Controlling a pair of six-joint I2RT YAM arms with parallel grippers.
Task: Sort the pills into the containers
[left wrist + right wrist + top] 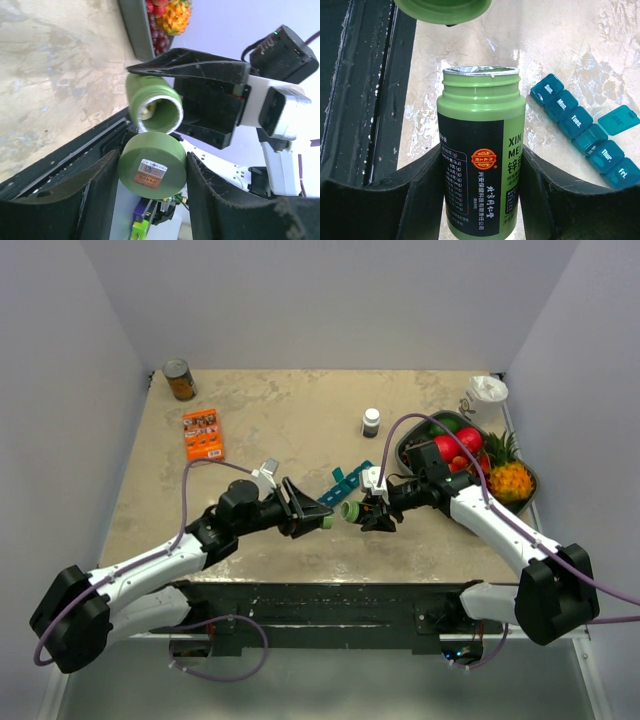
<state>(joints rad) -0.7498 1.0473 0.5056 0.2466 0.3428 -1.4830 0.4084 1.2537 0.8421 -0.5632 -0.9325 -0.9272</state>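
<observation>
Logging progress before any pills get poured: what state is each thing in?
Bottle: open, held by right gripper.
Cap: off, held by left gripper.
Organizer: lid between Tues. and Thur. open; other visible lids shut.
Jar: capped, upright.
Can: upright.

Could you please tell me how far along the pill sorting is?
Done: the cap is off the bottle and one lid of the pill box is open. In hand: left pincer grips the cap, right pincer the bottle. Left: all sorting; the open slot looks empty.
</observation>
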